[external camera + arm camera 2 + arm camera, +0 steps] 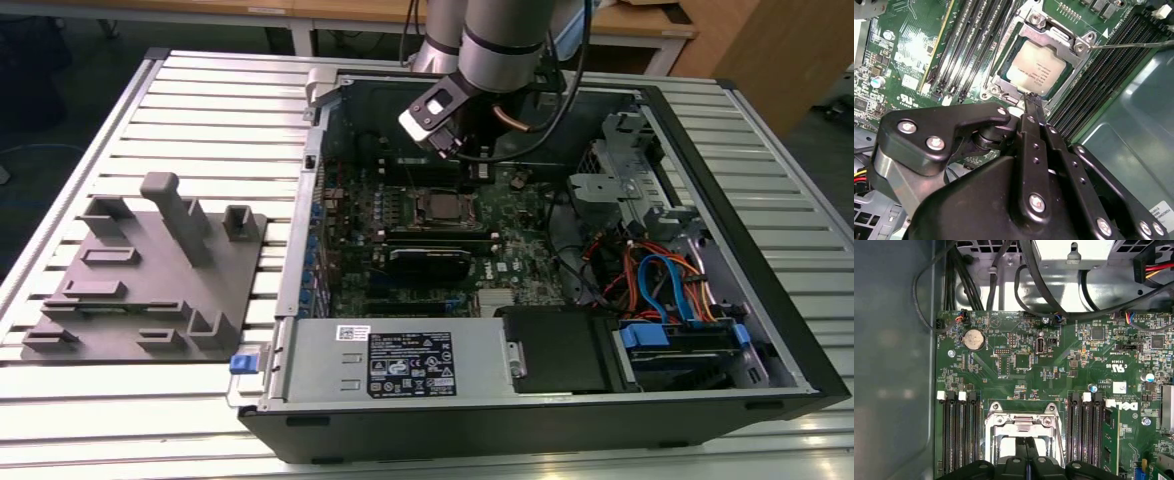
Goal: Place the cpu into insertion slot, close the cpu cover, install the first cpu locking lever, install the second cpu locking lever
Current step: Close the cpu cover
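a slatted metal surface (174, 100) carries an open computer case (534, 430), lying on its side, and a grey moulded fixture plate (147, 290) that sits beside the case on the exterior view's left. the robot arm (501, 30) reaches down into the far end of the case, over the green motherboard (360, 220). the insertion slot (438, 207) lies on that board between two banks of long black memory slots (979, 40).

in the second wrist view the cpu cover (1054, 37) lies flat as a silver frame around the socket. the cpu (1036, 72) is seated inside it, its pale metal top showing through the cut-out. a thin metal rod (1134, 45) runs out from one corner of the socket across the neighbouring memory slots.

the black fingers (1029, 107) are pressed together with nothing seen between them. their narrow tips are at the rim of the cover, on the side nearest the camera. whether they touch the metal cannot be told. in the first wrist view the same joined tips sit over the cover's frame.
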`<state>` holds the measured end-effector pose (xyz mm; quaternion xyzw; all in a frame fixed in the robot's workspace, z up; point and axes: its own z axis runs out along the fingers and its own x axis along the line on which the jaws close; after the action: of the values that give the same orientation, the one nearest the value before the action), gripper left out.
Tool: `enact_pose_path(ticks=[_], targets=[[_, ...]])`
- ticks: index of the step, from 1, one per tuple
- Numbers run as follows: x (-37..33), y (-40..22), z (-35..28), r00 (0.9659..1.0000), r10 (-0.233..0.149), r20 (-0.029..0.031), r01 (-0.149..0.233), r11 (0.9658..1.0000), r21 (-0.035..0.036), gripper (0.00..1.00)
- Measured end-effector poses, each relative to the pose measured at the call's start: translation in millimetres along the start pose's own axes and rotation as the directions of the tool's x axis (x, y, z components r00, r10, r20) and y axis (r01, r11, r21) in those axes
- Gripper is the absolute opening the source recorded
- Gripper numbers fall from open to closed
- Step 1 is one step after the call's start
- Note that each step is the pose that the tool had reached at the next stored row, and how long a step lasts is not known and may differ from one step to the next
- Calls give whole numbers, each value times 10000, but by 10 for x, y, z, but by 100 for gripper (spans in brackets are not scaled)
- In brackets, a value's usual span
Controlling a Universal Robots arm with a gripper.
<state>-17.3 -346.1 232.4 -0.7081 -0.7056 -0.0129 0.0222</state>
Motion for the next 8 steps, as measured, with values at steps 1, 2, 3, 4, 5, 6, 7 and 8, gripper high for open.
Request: enact_pose_path(ticks=[1, 2, 3, 4, 5, 6, 7, 8], targets=[[0, 0, 0, 10000, 0, 0, 0, 10000, 0, 11], [0, -1, 0, 10000, 0, 0, 0, 10000, 0, 11], [0, -1, 1, 10000, 0, 0, 0, 10000, 0, 11], [0, -1, 1, 10000, 0, 0, 0, 10000, 0, 11], [0, -2, 1, 10000, 0, 0, 0, 10000, 0, 11], [0, -2, 1, 10000, 0, 0, 0, 10000, 0, 11], [0, -2, 1, 10000, 0, 0, 0, 10000, 0, 11], [0, -3, 1, 10000, 0, 0, 0, 10000, 0, 11]])
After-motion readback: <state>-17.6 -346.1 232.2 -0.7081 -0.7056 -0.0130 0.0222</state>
